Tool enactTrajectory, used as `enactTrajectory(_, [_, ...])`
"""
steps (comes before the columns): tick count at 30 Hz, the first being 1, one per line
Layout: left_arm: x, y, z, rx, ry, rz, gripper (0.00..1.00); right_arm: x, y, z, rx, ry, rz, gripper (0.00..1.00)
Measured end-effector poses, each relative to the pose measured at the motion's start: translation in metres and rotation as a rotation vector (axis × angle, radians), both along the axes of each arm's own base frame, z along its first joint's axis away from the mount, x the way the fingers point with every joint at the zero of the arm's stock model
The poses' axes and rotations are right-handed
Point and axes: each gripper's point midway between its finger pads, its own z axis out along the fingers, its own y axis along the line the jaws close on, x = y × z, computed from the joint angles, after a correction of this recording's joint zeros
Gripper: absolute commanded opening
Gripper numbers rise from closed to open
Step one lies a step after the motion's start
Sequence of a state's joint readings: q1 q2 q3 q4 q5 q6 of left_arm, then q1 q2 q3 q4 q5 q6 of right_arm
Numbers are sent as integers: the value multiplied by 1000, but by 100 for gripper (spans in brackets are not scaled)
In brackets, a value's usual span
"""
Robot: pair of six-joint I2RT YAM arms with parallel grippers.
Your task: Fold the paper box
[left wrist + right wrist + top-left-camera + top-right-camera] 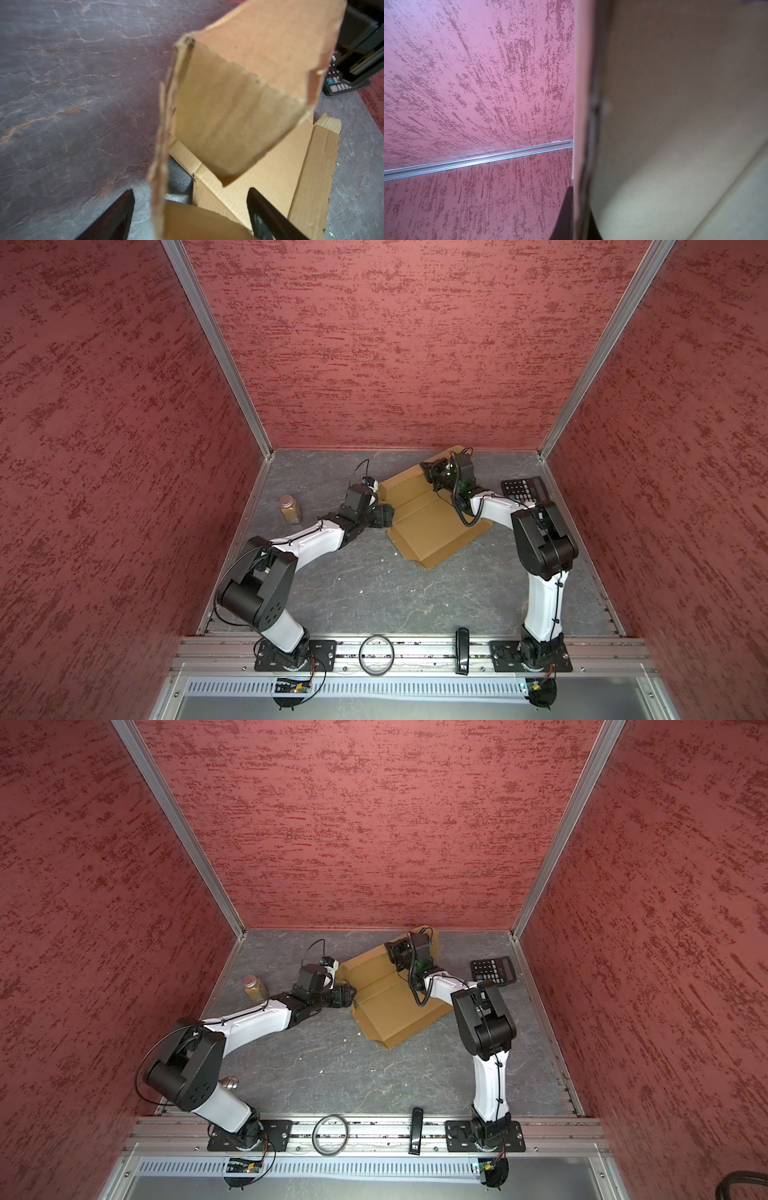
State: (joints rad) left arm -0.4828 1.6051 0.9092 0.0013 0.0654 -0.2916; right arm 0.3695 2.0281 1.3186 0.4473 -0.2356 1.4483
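Note:
The paper box (432, 526) (395, 1011) is a brown cardboard sheet with creased flaps, lying towards the back of the grey table in both top views. Its far part is lifted off the table. My right gripper (430, 472) (579, 218) is shut on the edge of that raised far flap (675, 104). A dark finger (564, 212) shows on each side of the pinched edge. My left gripper (384, 516) (191, 207) is at the box's left side, open. Its fingers (116, 216) straddle an upright side wall (162, 145) without touching it. A raised panel (239, 116) stands behind it.
A black calculator (523, 489) lies right of the box near the right wall. A lidded jar (291, 510) of brown powder stands left of my left arm. A tape ring (377, 655) and a black stick-like item (462, 651) rest on the front rail. Red walls enclose three sides.

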Motion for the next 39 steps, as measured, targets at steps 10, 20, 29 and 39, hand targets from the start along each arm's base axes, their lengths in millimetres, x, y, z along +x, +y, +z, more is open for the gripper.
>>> enactTrajectory(10, [-3, -3, 26, -20, -57, 4, 86, 0, 0, 0, 1, -2, 0, 3])
enactTrajectory(20, [-27, 38, 56, -36, -124, 55, 85, 0, 0, 0, -1, -1, 0, 3])
enactTrajectory(29, [-42, 68, 33, 6, -68, 115, 83, 0, 0, 0, -2, 1, 0, 2])
enactTrajectory(39, [-25, 55, -17, 36, 47, 53, 81, 0, 0, 0, -3, 4, 0, 2])
